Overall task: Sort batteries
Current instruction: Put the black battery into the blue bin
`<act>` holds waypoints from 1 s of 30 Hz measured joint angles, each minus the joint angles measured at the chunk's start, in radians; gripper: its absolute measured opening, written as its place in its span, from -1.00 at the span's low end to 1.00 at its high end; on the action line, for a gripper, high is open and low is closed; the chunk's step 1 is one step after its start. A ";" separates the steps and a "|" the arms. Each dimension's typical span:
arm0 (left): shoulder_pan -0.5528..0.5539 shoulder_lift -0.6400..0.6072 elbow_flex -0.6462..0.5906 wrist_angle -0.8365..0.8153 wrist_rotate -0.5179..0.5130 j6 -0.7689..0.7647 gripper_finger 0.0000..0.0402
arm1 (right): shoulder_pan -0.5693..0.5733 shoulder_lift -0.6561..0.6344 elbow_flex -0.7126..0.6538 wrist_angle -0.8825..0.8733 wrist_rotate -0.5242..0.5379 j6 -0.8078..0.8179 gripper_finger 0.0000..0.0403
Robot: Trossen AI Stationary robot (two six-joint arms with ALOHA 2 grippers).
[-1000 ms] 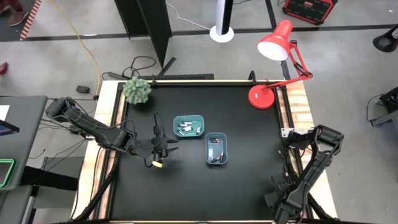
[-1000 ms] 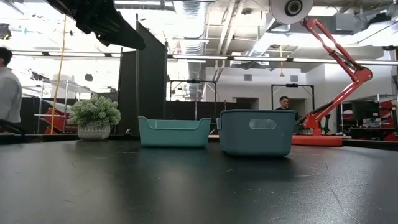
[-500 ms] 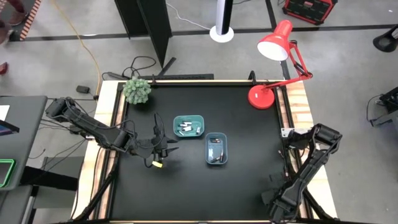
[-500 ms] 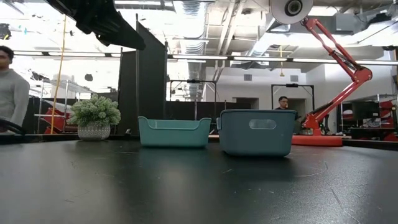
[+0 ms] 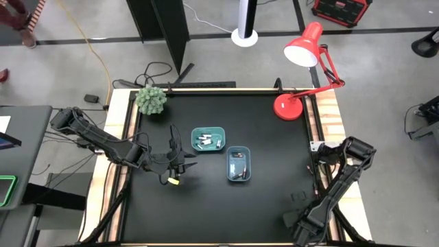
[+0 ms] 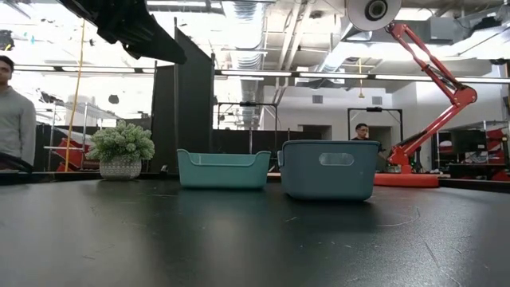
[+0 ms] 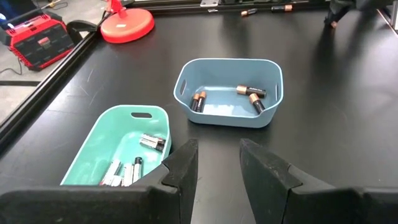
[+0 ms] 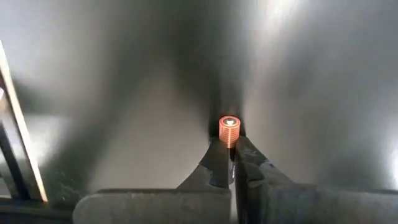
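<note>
The teal tray point(image 5: 208, 138) holds several silver batteries point(image 7: 152, 142). Beside it, the blue tray point(image 5: 239, 165) holds several dark, copper-ended batteries point(image 7: 252, 93). Two more dark batteries point(image 7: 249, 11) lie loose on the black table near its right side. My left gripper point(image 5: 180, 165) hovers open left of the trays with nothing between its fingers point(image 7: 186, 168). My right gripper point(image 5: 293, 221), low over the table's near right part, is shut on one copper-ended battery point(image 8: 229, 127). My right gripper pinches the battery between its two fingertips point(image 8: 219, 155), which come at it from above, pointing down at the table. The battery's copper end point(image 8: 229, 123) sticks out just past the tips, toward the camera. Whether it is clear of the table I cannot tell.
A small potted plant point(image 5: 151, 100) stands at the far left corner, and a red desk lamp point(image 5: 289, 106) at the far right. Bare black tabletop lies in front of the trays. A person point(image 6: 12, 112) stands in the room beyond the table.
My right gripper has drifted a little toward the table's left edge, staying low over the near right part of the table. The person behind the table has moved about.
</note>
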 joint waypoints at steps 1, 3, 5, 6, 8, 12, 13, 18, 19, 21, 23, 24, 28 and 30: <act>0.000 0.000 0.000 0.000 0.000 0.000 -0.44 | -0.001 0.000 0.004 0.000 0.002 0.000 -1.00; 0.000 0.000 0.000 0.000 0.000 0.000 -0.44 | -0.006 0.000 0.011 -0.001 0.012 -0.001 -1.00; 0.000 0.000 0.000 0.000 0.000 0.000 -0.44 | -0.012 0.000 0.021 -0.001 0.034 -0.004 -1.00; 0.000 0.000 0.000 0.000 0.000 0.000 -0.44 | -0.016 0.000 0.027 -0.001 0.043 -0.010 -1.00; 0.000 0.000 0.000 0.000 0.000 0.000 -0.44 | -0.027 0.000 0.040 -0.005 0.069 -0.025 -1.00; 0.000 0.000 0.000 0.000 0.000 0.000 -0.44 | -0.054 0.000 0.059 -0.010 0.110 -0.060 -1.00; 0.000 0.000 0.000 0.000 0.000 0.000 -0.44 | -0.061 0.000 0.063 -0.010 0.117 -0.072 -0.99; 0.000 0.000 0.000 0.001 0.000 0.000 -0.44 | -0.101 -0.030 0.071 -0.004 0.183 -0.115 -0.99; 0.000 0.000 0.000 0.000 0.000 0.000 -0.44 | -0.109 -0.043 0.071 -0.006 0.208 -0.117 -0.99; 0.000 0.000 0.000 0.000 0.000 0.000 -0.44 | -0.124 -0.073 0.071 -0.006 0.251 -0.131 -0.99; 0.000 0.000 0.000 0.000 0.000 -0.001 -0.44 | -0.138 -0.104 0.071 -0.015 0.274 -0.131 -0.99; 0.000 0.000 0.000 0.000 0.000 -0.001 -0.44 | -0.145 -0.116 0.072 -0.022 0.275 -0.123 -0.99; 0.000 0.000 0.000 0.000 0.000 -0.002 -0.44 | -0.117 -0.132 0.071 -0.022 0.237 0.005 -0.98; 0.000 0.000 0.000 0.000 0.000 0.000 -0.44 | -0.068 -0.118 0.071 0.011 0.171 0.060 -0.90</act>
